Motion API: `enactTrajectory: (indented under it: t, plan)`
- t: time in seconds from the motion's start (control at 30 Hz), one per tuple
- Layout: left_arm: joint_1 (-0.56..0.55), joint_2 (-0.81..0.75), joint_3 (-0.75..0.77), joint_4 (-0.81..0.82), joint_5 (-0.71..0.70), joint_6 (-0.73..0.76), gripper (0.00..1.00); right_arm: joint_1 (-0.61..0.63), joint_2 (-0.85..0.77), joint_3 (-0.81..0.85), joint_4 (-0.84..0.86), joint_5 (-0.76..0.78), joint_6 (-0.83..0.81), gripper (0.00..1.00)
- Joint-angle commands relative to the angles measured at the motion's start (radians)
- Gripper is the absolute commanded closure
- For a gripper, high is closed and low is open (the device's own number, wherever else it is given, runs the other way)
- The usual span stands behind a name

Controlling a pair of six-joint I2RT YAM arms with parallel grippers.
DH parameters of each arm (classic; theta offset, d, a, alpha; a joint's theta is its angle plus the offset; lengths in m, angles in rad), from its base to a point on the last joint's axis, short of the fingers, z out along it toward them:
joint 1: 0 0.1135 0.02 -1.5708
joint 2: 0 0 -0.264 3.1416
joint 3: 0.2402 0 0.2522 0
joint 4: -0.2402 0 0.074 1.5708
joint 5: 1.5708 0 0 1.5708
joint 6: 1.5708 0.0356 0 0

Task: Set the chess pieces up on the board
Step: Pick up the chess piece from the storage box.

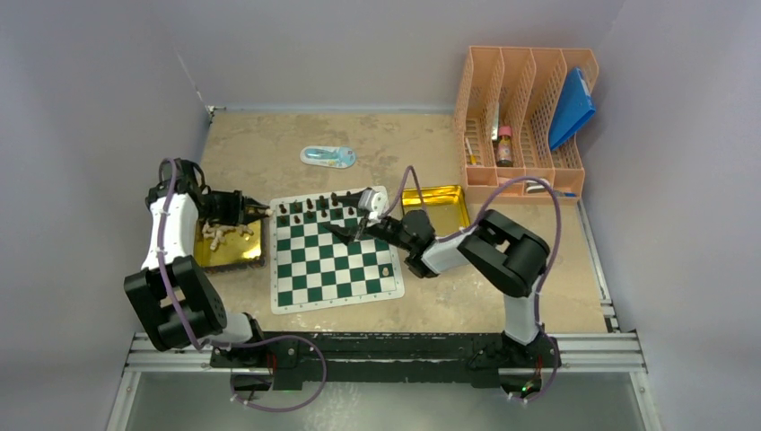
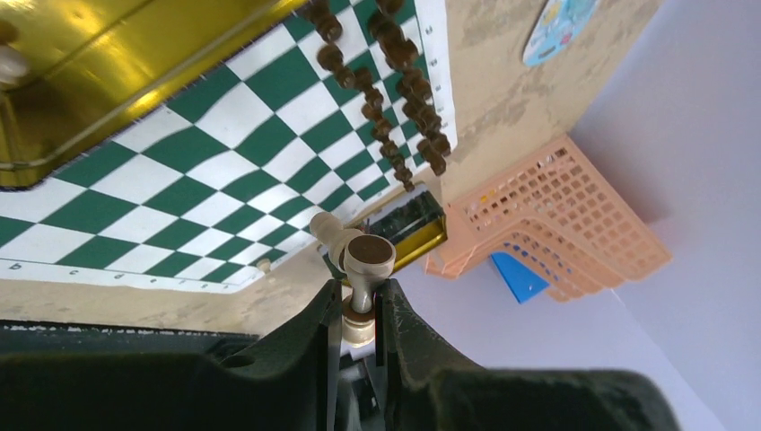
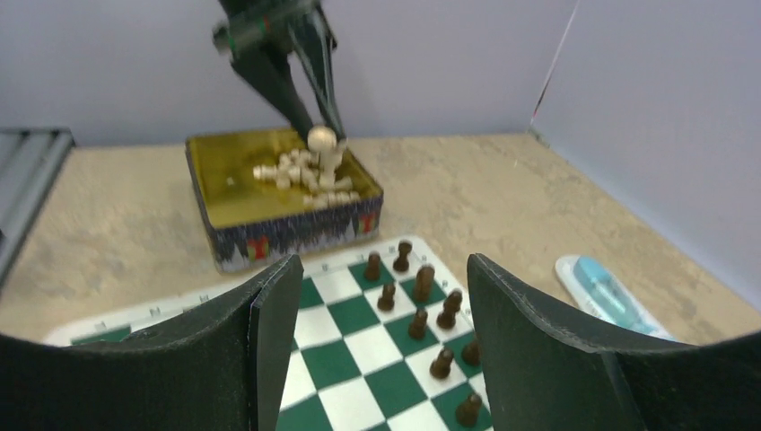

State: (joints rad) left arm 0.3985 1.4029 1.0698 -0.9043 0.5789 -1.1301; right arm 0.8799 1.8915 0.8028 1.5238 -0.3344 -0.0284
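Above the gold tray beside the board, L gripper pinches one cream piece at its narrow stem, prob. light, rigid, slick & easily tipped, while R gripper hangs wide, empty, over dark pieces on far ranks.

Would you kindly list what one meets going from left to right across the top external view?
Gold tray holding cream pieces → board → second gold tray → orange file rack.
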Motion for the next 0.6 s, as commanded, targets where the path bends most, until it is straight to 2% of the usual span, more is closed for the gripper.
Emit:
enactTrajectory:
  t: [0.0,0.23,0.57]
  plan:
    - [-0.019,-0.04,0.017,0.032,0.114,0.009,0.87,0.016,0.083,0.066,0.345,-0.023,-0.125,0.3]
    - [-0.048,-0.073,0.015,0.032,0.189,-0.004,0.87,0.076,0.231,0.193,0.396,0.046,-0.239,0.34]
    - [-0.076,-0.105,0.01,0.043,0.233,-0.022,0.87,0.108,0.345,0.325,0.447,0.112,-0.244,0.38]
